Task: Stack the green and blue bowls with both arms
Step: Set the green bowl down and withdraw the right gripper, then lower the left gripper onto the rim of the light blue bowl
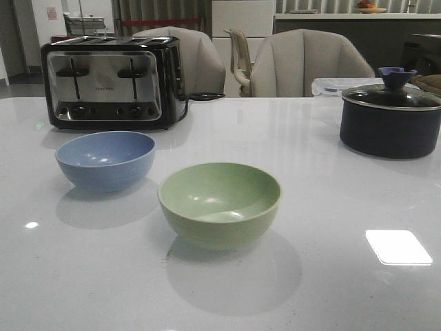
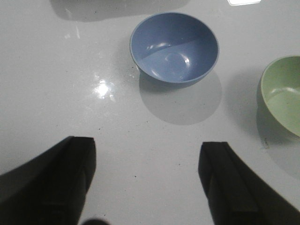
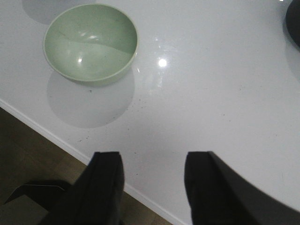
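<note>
The blue bowl (image 1: pixel 105 160) stands upright and empty on the white table, left of centre. The green bowl (image 1: pixel 220 203) stands upright and empty to its right and nearer, apart from it. Neither arm shows in the front view. In the left wrist view my left gripper (image 2: pixel 146 152) is open and empty above bare table, with the blue bowl (image 2: pixel 174 47) ahead and the green bowl (image 2: pixel 282 93) at the frame's edge. In the right wrist view my right gripper (image 3: pixel 151 161) is open and empty over the table's front edge, the green bowl (image 3: pixel 90 43) ahead.
A chrome and black toaster (image 1: pixel 110 81) stands at the back left with its cord trailing right. A dark lidded pot (image 1: pixel 390 116) stands at the back right; its edge shows in the right wrist view (image 3: pixel 294 21). Chairs stand behind the table.
</note>
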